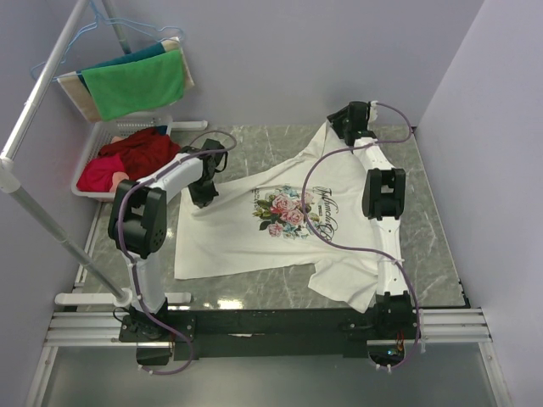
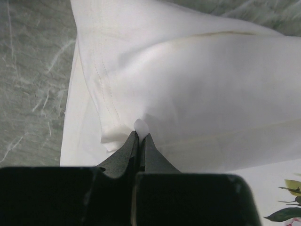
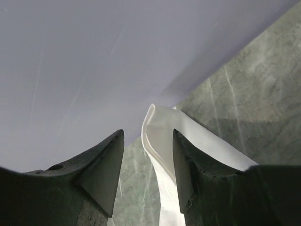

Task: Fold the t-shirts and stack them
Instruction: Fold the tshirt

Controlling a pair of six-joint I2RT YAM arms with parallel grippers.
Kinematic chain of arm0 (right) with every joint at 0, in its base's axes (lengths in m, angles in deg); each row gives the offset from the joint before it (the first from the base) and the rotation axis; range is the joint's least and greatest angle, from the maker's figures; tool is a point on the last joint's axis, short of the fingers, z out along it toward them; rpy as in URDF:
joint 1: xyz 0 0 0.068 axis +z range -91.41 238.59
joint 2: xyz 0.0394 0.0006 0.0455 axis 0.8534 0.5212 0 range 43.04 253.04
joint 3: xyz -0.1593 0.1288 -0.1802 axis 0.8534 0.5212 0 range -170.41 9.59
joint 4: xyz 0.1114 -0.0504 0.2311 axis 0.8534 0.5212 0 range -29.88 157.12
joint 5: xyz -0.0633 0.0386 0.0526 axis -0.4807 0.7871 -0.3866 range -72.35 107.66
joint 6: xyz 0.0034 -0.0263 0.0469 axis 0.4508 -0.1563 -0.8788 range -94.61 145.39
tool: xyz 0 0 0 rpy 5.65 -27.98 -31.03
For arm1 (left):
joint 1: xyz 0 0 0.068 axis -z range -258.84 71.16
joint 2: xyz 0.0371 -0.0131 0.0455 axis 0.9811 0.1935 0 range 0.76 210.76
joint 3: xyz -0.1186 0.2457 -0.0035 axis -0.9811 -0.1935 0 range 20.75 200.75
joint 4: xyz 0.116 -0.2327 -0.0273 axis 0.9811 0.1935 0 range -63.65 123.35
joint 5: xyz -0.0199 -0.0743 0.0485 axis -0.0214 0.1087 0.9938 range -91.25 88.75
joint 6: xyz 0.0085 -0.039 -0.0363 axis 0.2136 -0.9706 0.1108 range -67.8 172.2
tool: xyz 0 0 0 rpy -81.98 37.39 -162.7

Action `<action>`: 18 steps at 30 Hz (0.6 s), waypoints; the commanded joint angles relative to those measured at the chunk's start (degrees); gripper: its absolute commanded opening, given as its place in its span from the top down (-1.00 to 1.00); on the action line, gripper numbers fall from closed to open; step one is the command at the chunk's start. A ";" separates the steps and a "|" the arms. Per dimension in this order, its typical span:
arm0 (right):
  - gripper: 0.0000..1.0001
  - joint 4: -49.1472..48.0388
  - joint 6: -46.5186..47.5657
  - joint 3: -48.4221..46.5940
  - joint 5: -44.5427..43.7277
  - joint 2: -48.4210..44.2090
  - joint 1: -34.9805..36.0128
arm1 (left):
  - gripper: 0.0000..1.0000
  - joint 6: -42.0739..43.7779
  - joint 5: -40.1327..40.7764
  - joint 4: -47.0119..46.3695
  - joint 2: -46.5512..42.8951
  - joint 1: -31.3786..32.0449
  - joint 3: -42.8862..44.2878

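Observation:
One white t-shirt (image 1: 254, 237) with a pink-rose floral print and dark script lies spread on the marble table. My left gripper (image 1: 204, 193) is shut on a fold of its white cloth near the hem corner; in the left wrist view the cloth (image 2: 188, 84) bunches up from the closed fingertips (image 2: 139, 134). My right gripper (image 1: 349, 121) is open at the far end of the shirt by the back wall. In the right wrist view (image 3: 146, 141) a raised edge of the shirt (image 3: 160, 132) stands between the spread fingers, close to the right one.
A white basket (image 1: 93, 151) with red and pink clothes sits at the back left. A green cloth (image 1: 136, 85) and a teal one hang on a rack (image 1: 51, 68) above it. The lilac back wall (image 3: 94, 56) is close to my right gripper.

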State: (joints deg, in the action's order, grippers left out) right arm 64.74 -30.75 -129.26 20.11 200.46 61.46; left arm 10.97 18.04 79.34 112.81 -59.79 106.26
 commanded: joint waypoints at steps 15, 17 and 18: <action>0.06 -2.87 -1.43 -3.62 1.76 1.66 2.75 | 0.99 2.39 -3.38 -1.75 -4.73 2.13 -4.22; 0.06 -2.86 -1.52 -3.71 1.58 1.75 2.84 | 0.99 2.47 -3.56 -1.75 -5.00 2.22 -4.39; 0.06 -2.86 -1.52 -3.71 1.50 1.75 2.84 | 0.99 2.47 -3.47 -1.84 -5.17 2.31 -4.57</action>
State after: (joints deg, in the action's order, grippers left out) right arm 63.71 -31.87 -129.72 21.86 200.92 64.06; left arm 12.48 15.35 78.12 111.37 -57.98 102.50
